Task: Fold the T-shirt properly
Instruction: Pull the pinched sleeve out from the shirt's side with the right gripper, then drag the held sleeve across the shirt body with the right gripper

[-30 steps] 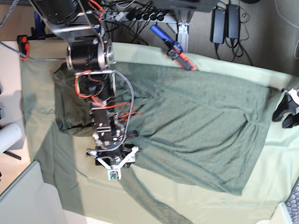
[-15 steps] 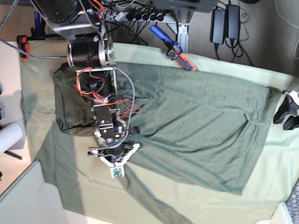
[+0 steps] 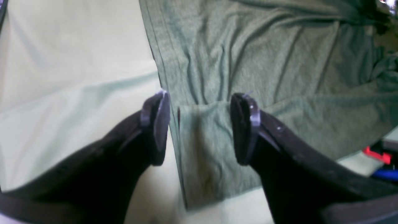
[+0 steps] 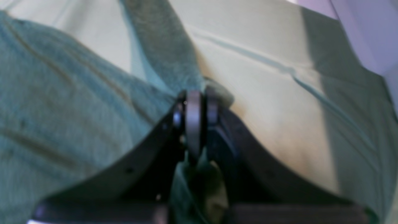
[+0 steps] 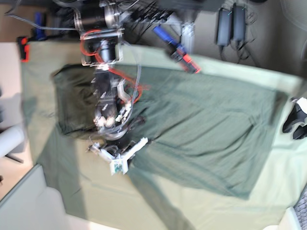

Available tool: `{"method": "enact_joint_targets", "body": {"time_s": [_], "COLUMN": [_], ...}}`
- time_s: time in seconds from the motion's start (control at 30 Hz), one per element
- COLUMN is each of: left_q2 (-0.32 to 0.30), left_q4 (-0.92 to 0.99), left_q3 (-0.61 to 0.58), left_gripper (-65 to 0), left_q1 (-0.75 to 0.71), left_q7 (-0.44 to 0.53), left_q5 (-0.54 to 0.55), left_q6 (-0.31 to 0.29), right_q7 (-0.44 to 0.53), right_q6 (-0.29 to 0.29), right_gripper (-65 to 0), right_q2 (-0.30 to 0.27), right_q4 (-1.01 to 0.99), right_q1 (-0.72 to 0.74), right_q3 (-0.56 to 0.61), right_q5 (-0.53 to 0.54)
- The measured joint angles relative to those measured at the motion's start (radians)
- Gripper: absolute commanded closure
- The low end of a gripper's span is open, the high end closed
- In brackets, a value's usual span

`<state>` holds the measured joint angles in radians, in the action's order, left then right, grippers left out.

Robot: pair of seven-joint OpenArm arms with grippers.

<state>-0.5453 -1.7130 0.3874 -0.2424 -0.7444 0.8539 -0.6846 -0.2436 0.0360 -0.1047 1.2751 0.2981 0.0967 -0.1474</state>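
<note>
T-shirt (image 4: 62, 118) fabric sits pinched in the closed right tool (image 4: 194, 105).

A table is covered by a pale mint-green table cloth (image 5: 268, 191). The dark grey-green T-shirt (image 5: 206, 124) is spread on it, one sleeve (image 5: 158, 201) trailing toward the cloth's edge.

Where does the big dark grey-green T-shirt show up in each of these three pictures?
Left wrist view: dark heathered grey-green knit T-shirt fills the upper right.
Right wrist view: it covers the left side, a strip running to the top.
Base view: it spans the middle.
Shared landmark: pale mint-green table cloth beneath it.
</note>
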Motion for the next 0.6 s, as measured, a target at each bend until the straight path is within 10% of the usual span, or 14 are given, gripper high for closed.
{"method": "enact_joint_targets", "body": {"time_s": [0.6], "left_q2": [0.000], "left_q4": [0.001], "left_q3": [0.000], "left_gripper": [-34.7], "left_q1": [0.018], "left_q7": [0.005], "left_q5": [0.000], "left_q6": [-0.001], "right_q7": [-0.019], "right_q6": [-0.001], "right_gripper": [-2.0], "right_q2": [-0.100], "right_q4": [0.324], "right_q1": [-0.334], "right_q3": [0.000], "right_q5": [0.031]}}
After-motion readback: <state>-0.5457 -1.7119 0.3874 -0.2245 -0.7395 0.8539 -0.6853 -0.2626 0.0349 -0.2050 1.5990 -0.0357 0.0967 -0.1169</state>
